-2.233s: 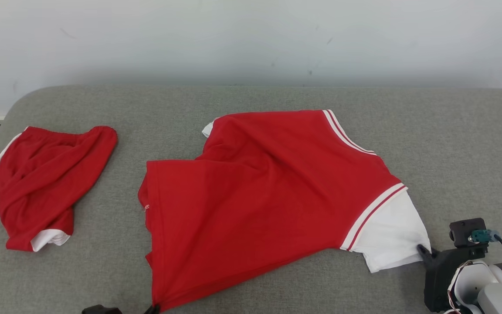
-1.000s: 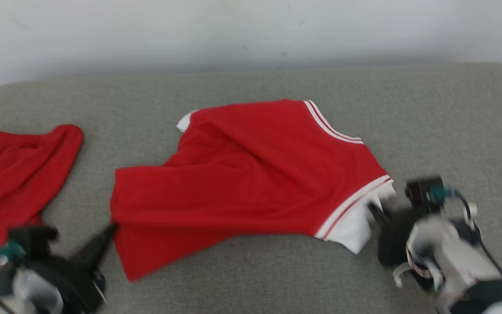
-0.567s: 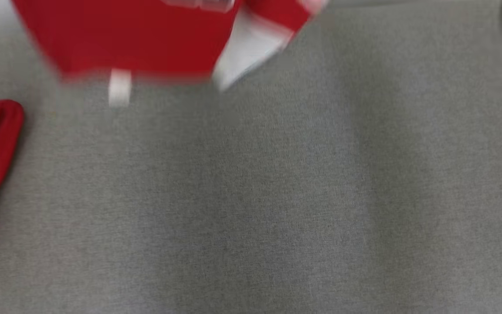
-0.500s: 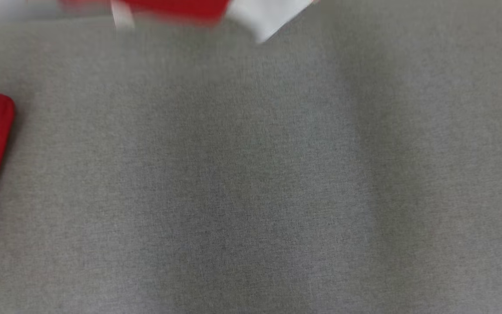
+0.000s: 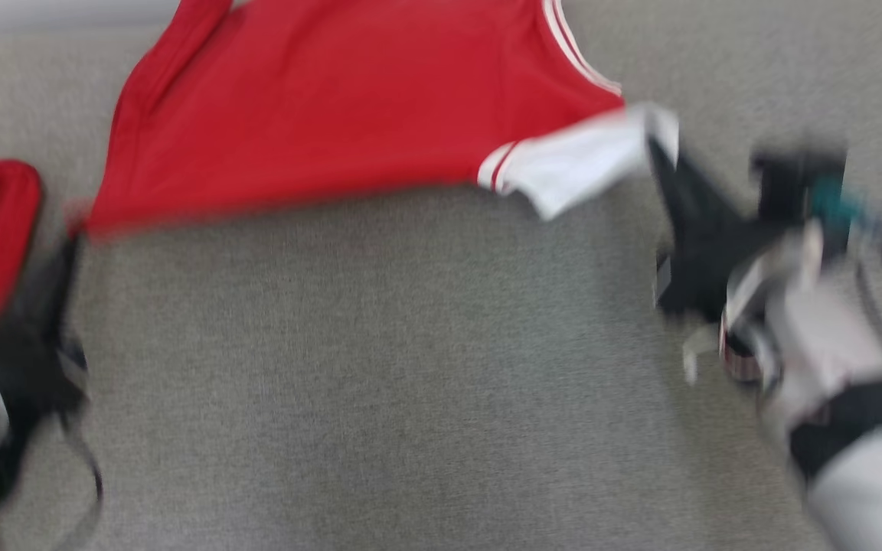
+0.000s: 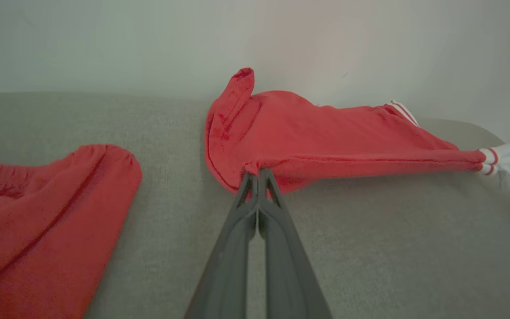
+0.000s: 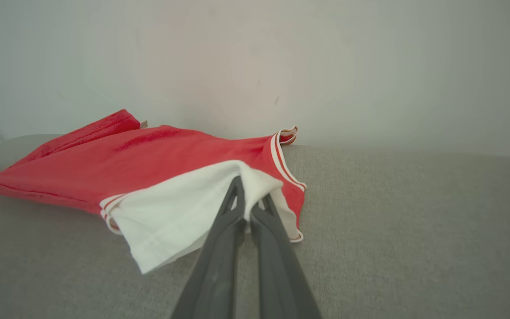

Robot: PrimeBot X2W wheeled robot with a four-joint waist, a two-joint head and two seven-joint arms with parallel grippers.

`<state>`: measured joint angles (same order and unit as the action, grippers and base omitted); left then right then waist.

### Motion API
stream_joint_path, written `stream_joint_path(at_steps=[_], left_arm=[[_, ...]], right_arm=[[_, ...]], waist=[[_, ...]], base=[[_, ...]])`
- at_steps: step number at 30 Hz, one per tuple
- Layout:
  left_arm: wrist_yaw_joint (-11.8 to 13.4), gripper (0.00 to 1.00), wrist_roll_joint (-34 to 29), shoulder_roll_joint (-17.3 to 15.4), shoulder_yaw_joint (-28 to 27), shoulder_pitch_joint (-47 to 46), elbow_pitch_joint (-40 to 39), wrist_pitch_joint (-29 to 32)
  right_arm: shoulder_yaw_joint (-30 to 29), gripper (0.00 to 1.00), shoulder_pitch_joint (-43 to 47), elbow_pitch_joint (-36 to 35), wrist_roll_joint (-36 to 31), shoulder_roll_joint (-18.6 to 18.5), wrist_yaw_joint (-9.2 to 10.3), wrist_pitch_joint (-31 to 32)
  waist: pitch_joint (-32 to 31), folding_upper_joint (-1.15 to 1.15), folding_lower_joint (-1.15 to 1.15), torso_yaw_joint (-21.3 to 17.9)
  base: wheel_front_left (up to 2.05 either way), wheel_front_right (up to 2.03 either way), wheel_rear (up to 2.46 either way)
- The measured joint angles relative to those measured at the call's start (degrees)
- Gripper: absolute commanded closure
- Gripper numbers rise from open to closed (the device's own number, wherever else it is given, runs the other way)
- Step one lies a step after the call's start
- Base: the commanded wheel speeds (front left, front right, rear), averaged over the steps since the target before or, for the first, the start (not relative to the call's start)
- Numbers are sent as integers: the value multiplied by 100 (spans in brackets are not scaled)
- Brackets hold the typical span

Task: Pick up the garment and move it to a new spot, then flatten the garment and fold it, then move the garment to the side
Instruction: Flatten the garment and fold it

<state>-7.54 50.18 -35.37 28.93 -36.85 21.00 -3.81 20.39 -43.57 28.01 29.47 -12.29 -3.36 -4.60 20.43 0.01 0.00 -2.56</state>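
Head camera looks down on the grey surface (image 5: 410, 367); both wrist cameras sit low, close, facing the wall (image 6: 104, 40), sharing the red garment (image 5: 318, 99).

Red, white-sleeved garment (image 5: 318, 115), seemingly stretched taut

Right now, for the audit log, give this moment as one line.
stage: spreading; left gripper: shut on garment red corner; right gripper: shut on white sleeve; garment: stretched between both; other red cloth: apart

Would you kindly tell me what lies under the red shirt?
Only the grey cushion shows, beneath the near edge that the left tool and right tool pinch. Whatever lies under the rest of the red shirt is covered.
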Motion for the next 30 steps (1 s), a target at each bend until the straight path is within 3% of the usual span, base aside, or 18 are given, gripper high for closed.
stream_joint_path(at_steps=[6, 12, 17, 24, 30], left_arm=[[-2, 100, -259, 98, 407, 1234, 276, -355], [27, 100, -398, 485, 770, 1732, 371, -561], [211, 100, -526, 702, 949, 2104, 474, -606], [479, 100, -573, 668, 1121, 2810, 764, -632], [826, 100, -626, 720, 1178, 3203, 611, -638]], right_arm=[[-82, 100, 1714, 92, 277, -98, -26, -247], [-65, 100, 2519, 235, 297, -221, -51, -357], [-53, 100, 3047, 357, 339, -360, -52, -398], [23, 100, 4026, 397, 578, -309, -94, -336], [76, 100, 4318, 335, 567, -370, -93, -231]], waist=[[-463, -1, -2, -108], [-968, -2, -2, -163], [-1394, -2, -2, -146], [-1966, -2, -2, -66], [-2350, -2, -1, 14]], base=[[0, 0, 0], [0, 0, 0], [0, 0, 0], [0, 0, 0], [0, 0, 0]])
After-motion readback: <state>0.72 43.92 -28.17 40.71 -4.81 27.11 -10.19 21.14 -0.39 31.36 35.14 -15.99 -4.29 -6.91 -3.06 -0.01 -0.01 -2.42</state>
